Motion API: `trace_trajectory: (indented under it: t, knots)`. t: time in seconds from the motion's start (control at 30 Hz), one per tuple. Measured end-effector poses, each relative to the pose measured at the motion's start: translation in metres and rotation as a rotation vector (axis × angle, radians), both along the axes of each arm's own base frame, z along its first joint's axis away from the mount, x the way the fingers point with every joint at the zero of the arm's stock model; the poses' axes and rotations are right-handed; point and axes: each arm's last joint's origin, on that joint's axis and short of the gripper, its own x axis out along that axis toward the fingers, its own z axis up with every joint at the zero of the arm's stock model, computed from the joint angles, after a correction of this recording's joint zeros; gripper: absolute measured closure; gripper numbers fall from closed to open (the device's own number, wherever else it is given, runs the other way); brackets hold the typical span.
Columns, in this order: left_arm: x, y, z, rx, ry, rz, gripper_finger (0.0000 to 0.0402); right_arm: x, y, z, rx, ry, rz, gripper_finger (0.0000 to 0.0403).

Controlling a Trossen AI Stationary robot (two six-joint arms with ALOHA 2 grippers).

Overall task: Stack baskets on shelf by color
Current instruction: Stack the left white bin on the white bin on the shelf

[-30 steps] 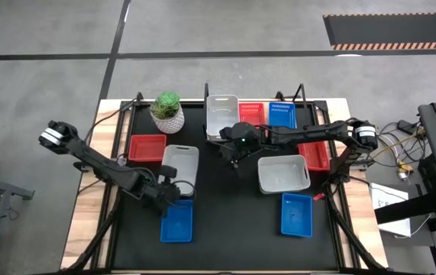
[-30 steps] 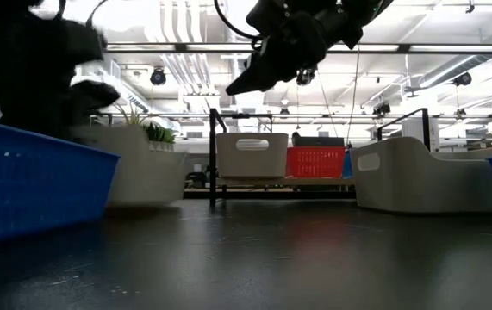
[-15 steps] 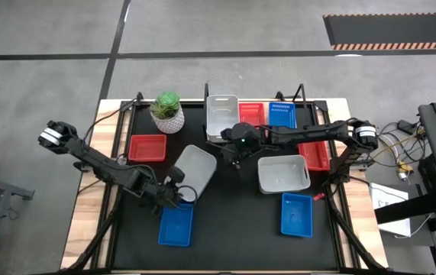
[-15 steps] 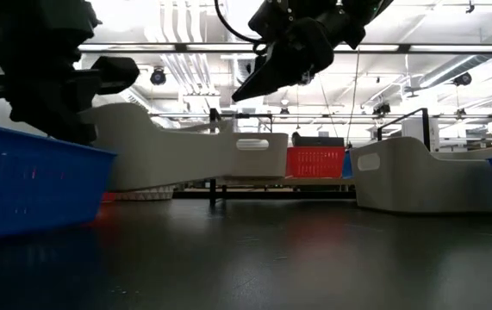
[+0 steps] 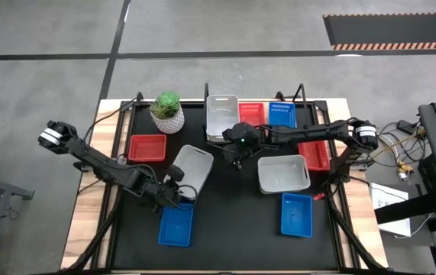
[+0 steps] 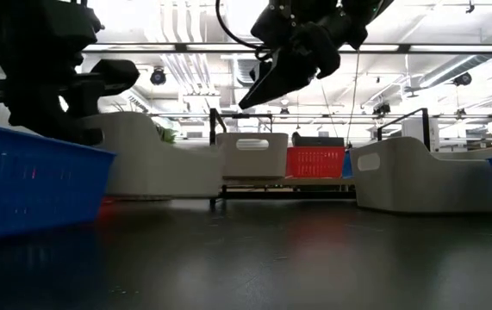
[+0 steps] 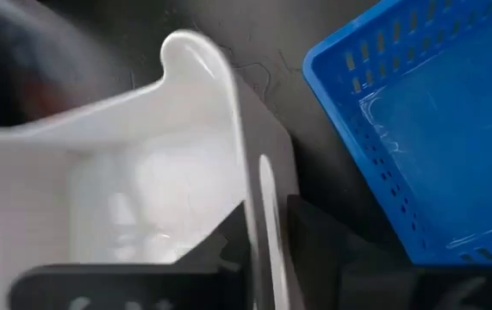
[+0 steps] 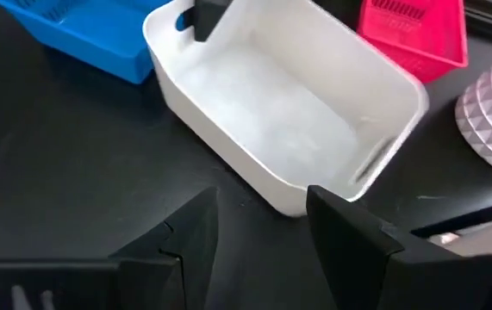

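Beside a blue basket (image 5: 176, 226), left hand (image 5: 178, 191) straddles white basket (image 5: 192, 166) wall.

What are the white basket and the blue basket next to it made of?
The white basket looks like smooth, slightly glossy plastic: solid moulded walls, rounded corners, a cut-out handle. The blue basket beside it looks like thinner shiny plastic, with rows of small slots along its walls.

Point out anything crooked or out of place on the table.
The white basket at the left gripper sits skewed, turned at an angle to the table edges, while the other baskets lie square. One gripper finger reaches inside its end wall. The plant pot is no basket. Nothing looks spilled or broken.
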Motion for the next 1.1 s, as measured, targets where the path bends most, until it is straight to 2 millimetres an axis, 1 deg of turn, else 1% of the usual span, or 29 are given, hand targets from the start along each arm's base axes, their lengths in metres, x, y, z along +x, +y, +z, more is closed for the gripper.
trace_trajectory:
  t: [0.07,0.2,0.3,0.43,0.53,0.6,0.67,0.73,0.8,0.9,0.97,1.0,1.1]
  knots:
    - [0.000,0.000,0.000,0.001,-0.003,0.006,0.0330,0.000,-0.004,0.000,-0.002,-0.001,-0.010,0.0234]
    - [0.000,0.001,0.002,-0.022,-0.021,0.104,0.0288,-0.002,-0.014,-0.001,-0.018,0.003,-0.024,0.0234]
    - [0.002,-0.002,0.011,-0.073,-0.051,0.141,0.0268,-0.004,-0.023,0.000,-0.024,0.010,-0.062,0.0234]
    - [0.005,-0.009,0.031,-0.120,-0.087,0.139,0.0261,-0.005,-0.034,0.001,-0.080,0.021,-0.161,0.0234]
    - [0.005,-0.014,0.047,-0.162,-0.097,0.167,0.0261,-0.006,-0.038,0.000,-0.090,0.022,-0.184,0.0234]
    - [0.004,-0.014,0.055,-0.200,-0.086,0.219,0.0262,-0.006,-0.040,-0.001,-0.090,0.025,-0.188,0.0234]
    - [0.001,-0.015,0.059,-0.254,-0.064,0.296,0.0268,-0.007,-0.040,-0.002,-0.091,0.030,-0.189,0.0235]
    - [-0.002,-0.016,0.058,-0.310,-0.022,0.359,0.0278,-0.007,-0.040,-0.003,-0.091,0.032,-0.190,0.0235]
    - [-0.007,-0.019,0.056,-0.350,0.031,0.376,0.0295,-0.006,-0.040,-0.003,-0.097,0.026,-0.185,0.0235]
    - [-0.016,-0.026,0.052,-0.362,0.081,0.391,0.0341,0.001,-0.041,-0.007,-0.105,-0.024,-0.187,0.0241]
    - [-0.019,-0.029,0.050,-0.362,0.096,0.394,0.0379,0.008,-0.043,-0.014,-0.104,-0.052,-0.194,0.0251]
    - [-0.020,-0.030,0.050,-0.368,0.095,0.397,0.0390,0.011,-0.044,-0.016,-0.106,-0.066,-0.196,0.0257]
    - [-0.019,-0.030,0.050,-0.372,0.074,0.444,0.0394,0.018,-0.046,-0.024,-0.121,-0.092,-0.200,0.0280]
